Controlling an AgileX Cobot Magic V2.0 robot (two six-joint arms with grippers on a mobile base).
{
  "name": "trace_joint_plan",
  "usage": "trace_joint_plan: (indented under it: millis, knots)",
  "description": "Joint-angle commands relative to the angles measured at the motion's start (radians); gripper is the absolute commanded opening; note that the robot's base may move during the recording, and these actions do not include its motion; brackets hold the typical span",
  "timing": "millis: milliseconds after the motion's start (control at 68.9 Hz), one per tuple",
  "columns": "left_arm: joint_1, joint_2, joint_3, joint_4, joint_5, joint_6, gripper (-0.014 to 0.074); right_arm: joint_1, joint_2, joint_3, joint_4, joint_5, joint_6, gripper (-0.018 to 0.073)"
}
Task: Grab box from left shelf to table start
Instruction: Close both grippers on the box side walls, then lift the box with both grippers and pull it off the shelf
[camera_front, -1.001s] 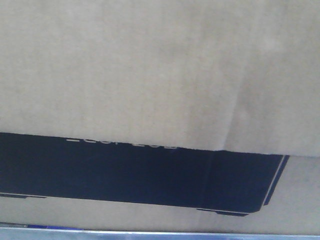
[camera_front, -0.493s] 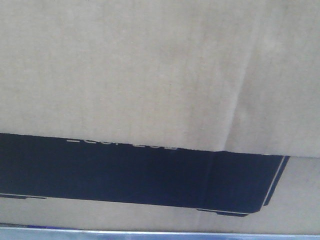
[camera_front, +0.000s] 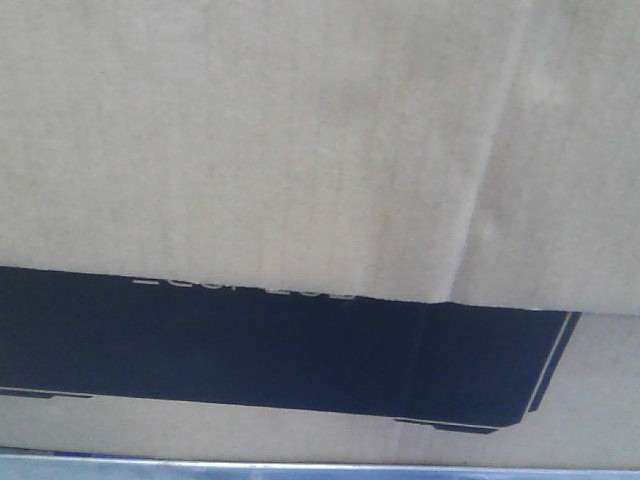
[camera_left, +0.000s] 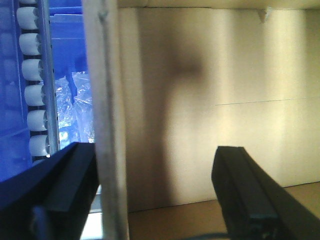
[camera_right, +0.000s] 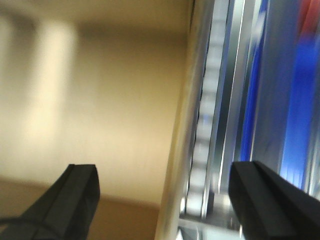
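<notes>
The box (camera_front: 300, 130) is plain tan corrugated cardboard with faint creases. The printed cardboard box (camera_front: 250, 345) carries a dark navy panel with pale lettering and thin pale outlines. The left shelf (camera_front: 300, 468) edge is silver-grey, the rollers (camera_left: 32, 70) white, the bin (camera_left: 65, 40) blue, and the left tool (camera_left: 155, 155) and right tool (camera_right: 165, 170) black.

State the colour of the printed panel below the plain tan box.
Dark navy panel with pale lettering; front-facing view shows it best.
</notes>
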Motion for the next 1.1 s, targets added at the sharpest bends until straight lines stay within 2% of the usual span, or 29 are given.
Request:
trace_joint_plan:
  millis: [0, 290, 377, 435, 508, 653, 711, 754, 798, 841, 1001, 1088]
  knots:
    - [-0.006, -0.022, -0.033, -0.013, 0.055, -0.012, 0.0371, 0.001, 0.047, -0.047, 0.007, -0.014, -0.009, 0.0625]
    - [-0.006, -0.022, -0.033, -0.015, 0.055, -0.012, 0.0371, 0.001, 0.152, -0.044, 0.002, -0.007, -0.009, 0.0624]
    - [-0.006, -0.022, -0.031, -0.015, 0.055, -0.012, 0.037, 0.001, 0.167, -0.044, -0.027, -0.007, -0.009, 0.0574]
    - [-0.006, -0.022, -0.027, -0.015, 0.055, -0.012, 0.0357, 0.001, 0.175, -0.043, -0.044, -0.007, -0.009, 0.0499]
    - [-0.006, -0.022, -0.018, -0.015, 0.055, -0.012, 0.0304, 0.001, 0.181, -0.043, -0.055, -0.006, -0.009, 0.036]
    - [-0.006, -0.022, 0.004, -0.015, 0.055, -0.012, 0.0109, 0.001, 0.182, -0.042, -0.058, -0.014, -0.009, 0.0032]
    - [-0.006, -0.022, 0.004, -0.015, 0.055, -0.012, 0.0013, 0.001, 0.182, -0.042, -0.058, -0.02, -0.009, 0.0074]
    - [-0.006, -0.022, 0.004, -0.015, 0.055, -0.012, -0.0069, 0.001, 0.182, -0.042, -0.058, -0.02, -0.009, 0.0074]
    - [-0.006, -0.022, 0.004, -0.017, 0.055, -0.012, -0.0111, 0.001, 0.182, -0.042, -0.058, -0.02, -0.009, 0.0063]
    - [-0.006, -0.022, 0.004, -0.019, 0.055, -0.012, -0.0088, 0.001, 0.182, -0.042, -0.058, -0.02, -0.009, 0.0048]
    - [-0.006, -0.045, 0.004, -0.019, 0.047, -0.012, -0.0092, 0.001, 0.153, -0.042, -0.058, -0.066, -0.009, 0.0049]
    - [-0.006, -0.091, 0.004, -0.019, 0.005, -0.019, -0.0092, 0.001, 0.105, -0.042, -0.058, -0.102, -0.009, 0.0049]
